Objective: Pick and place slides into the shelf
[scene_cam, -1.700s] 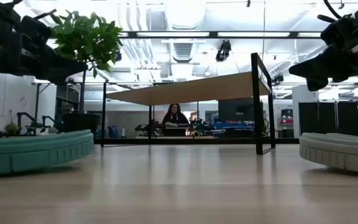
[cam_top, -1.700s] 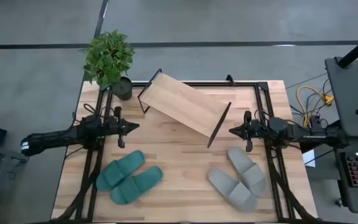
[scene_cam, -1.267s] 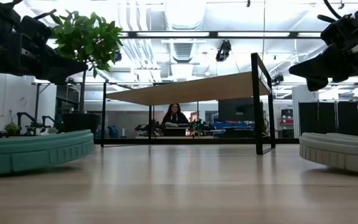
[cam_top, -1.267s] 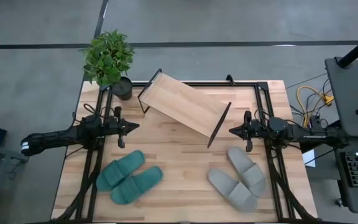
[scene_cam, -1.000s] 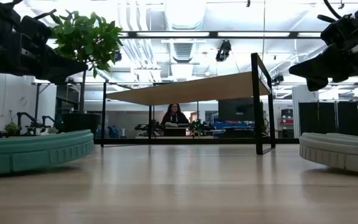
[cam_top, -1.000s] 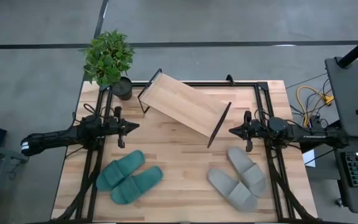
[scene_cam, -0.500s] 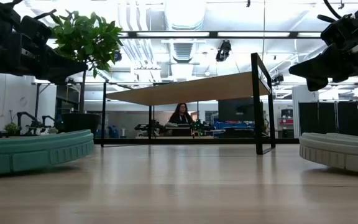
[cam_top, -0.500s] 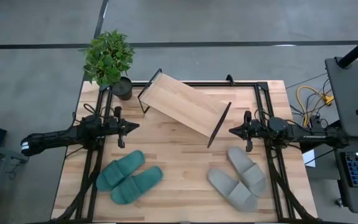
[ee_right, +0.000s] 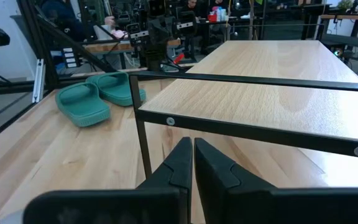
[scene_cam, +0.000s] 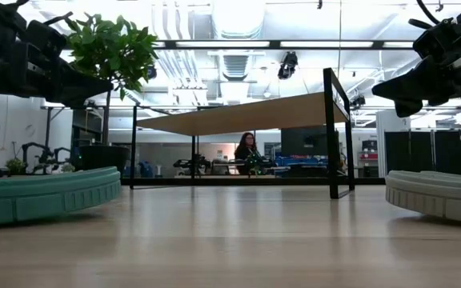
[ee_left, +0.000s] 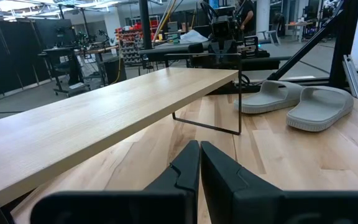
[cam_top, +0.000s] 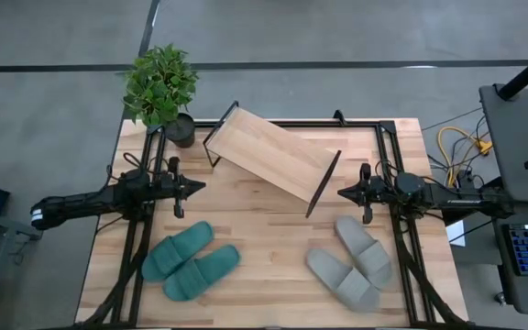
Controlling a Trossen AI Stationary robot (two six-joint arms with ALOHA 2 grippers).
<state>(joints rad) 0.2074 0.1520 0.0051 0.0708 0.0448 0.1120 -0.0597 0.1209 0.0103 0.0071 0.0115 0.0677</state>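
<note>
Four slides, soft and moulded, open at the toe, with wide straps. Teal-green pair (cam_top: 191,261) lying side by side, touching, on the near left part of the tabletop (cam_top: 264,247), both angled toward the middle; same pair seen far off past the shelf frame in the right wrist view (ee_right: 98,96). Light grey pair (cam_top: 353,261) lying side by side on the near right part, also angled inward; seen beyond the board's end in the left wrist view (ee_left: 297,102). All four flat on their soles, none on the shelf.

Shelf (cam_top: 269,153) standing at the back middle of the tabletop, turned at an angle: a smooth rectangular board of pale wood, slanted, carried on a thin black wire frame; bare on top.

Left hand (cam_top: 198,187) hovering over the left side, between the shelf and the teal-green pair, fingers (ee_left: 188,165) pressed fully together, holding nothing, touching nothing. Right hand (cam_top: 342,193) hovering over the right side, just beside the shelf's end rail and above the grey pair, fingers (ee_right: 182,158) likewise closed tight and empty.

Tabletop of light butcher-block planks with visible grain. Potted plant (cam_top: 161,87) with leafy green foliage in a dark pot at the back left corner. Person (scene_cam: 246,150) far off in the room behind.
</note>
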